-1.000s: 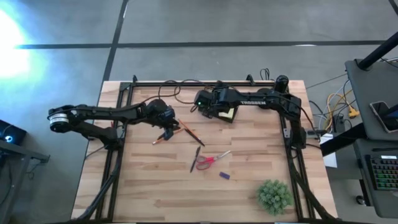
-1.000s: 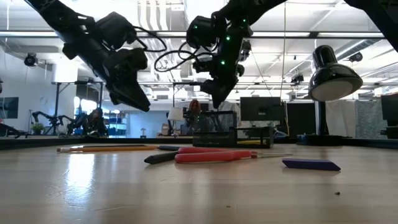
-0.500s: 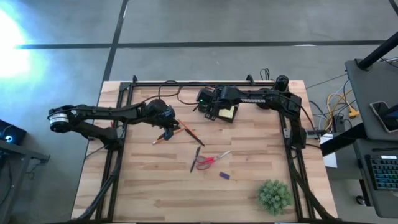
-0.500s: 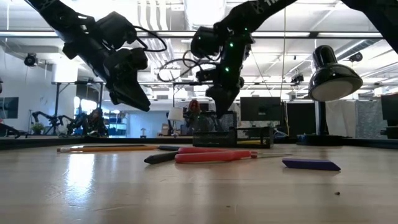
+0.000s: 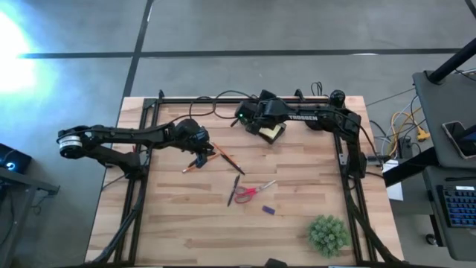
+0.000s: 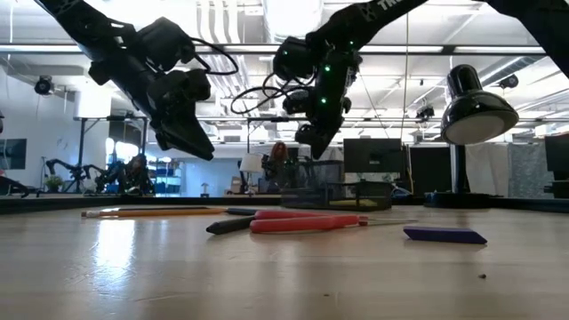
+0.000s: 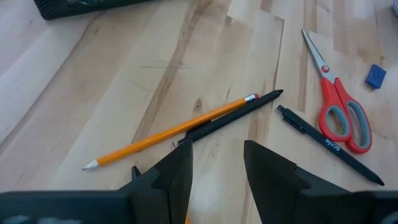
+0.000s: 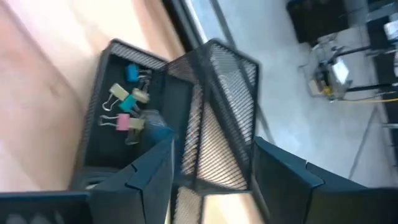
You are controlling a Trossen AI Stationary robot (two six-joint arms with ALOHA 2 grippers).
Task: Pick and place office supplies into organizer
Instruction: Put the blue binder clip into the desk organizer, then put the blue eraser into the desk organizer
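Now the right claw (image 8: 211,180) hangs open and empty right above the organizer (image 8: 186,112), a black mesh box at the far edge of the surface (image 5: 297,208); binder clips (image 8: 127,106) lie in its low compartment. Well apart from the organizer, toward the near side, are the scissors (image 5: 251,193), black pen (image 5: 233,190), blue piece (image 5: 268,211). The left claw (image 7: 214,177), also open w/ nothing held, hovers over the pencil (image 7: 168,132) and another dark pen (image 7: 233,114).

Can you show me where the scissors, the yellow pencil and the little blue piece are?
scissors (image 7: 339,115): left wrist view, on the red handle loops.
yellow pencil (image 7: 168,134): left wrist view, middle of its shaft.
little blue piece (image 5: 268,211): high view, its middle.
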